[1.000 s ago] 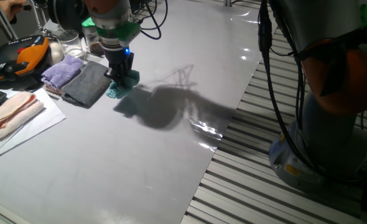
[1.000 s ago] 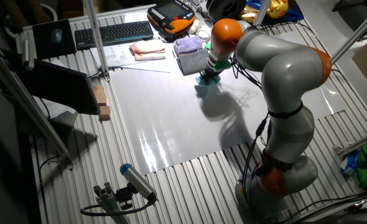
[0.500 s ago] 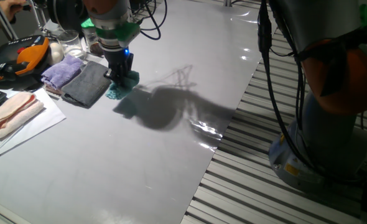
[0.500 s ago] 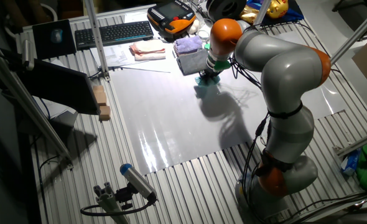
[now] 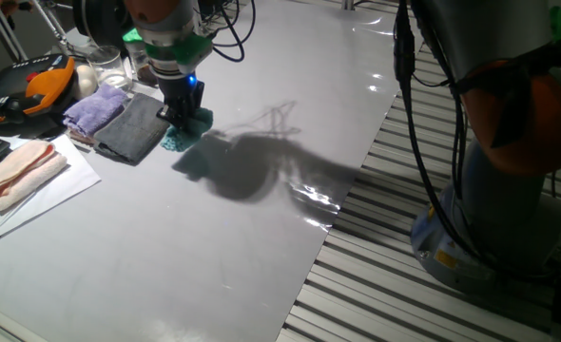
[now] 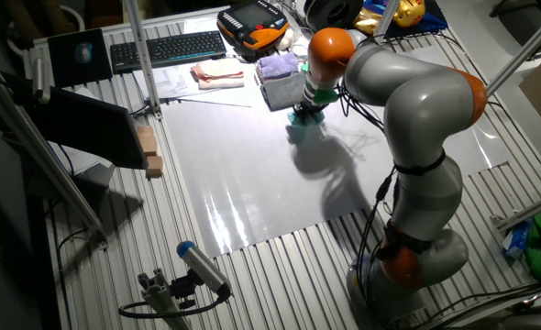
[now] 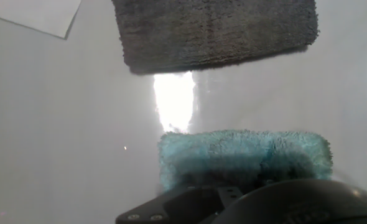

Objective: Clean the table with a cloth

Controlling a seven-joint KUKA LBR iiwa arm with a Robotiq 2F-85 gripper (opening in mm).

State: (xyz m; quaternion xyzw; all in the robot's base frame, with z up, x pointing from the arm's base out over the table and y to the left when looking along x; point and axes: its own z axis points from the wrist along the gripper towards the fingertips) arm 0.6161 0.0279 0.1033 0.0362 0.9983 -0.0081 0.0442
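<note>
The teal terry cloth point(image 5: 192, 129) is held above the glossy pale grey table point(image 5: 261, 247), right next to the dark grey folded cloth point(image 5: 134, 129). My gripper point(image 5: 180, 118) stands upright with its fingers closed on the teal cloth, holding it above the table. The other fixed view shows the same: the gripper point(image 6: 304, 113) holds the cloth point(image 6: 303, 126). In the hand view the teal cloth point(image 7: 242, 155) fills the lower middle, partly under the gripper's dark housing, and the fingertips are hidden. The table point(image 7: 59, 124) shines around it.
The dark grey cloth point(image 7: 214, 31) lies just beyond the teal one. A lilac cloth point(image 5: 95, 107), a pink cloth point(image 5: 16, 171) on white paper point(image 5: 43, 195), glass jars point(image 5: 109, 65) and an orange device point(image 5: 48, 81) crowd the left edge. The robot base point(image 5: 509, 142) stands at the right.
Almost nothing. The arm has not moved, with the teal cloth still in the gripper.
</note>
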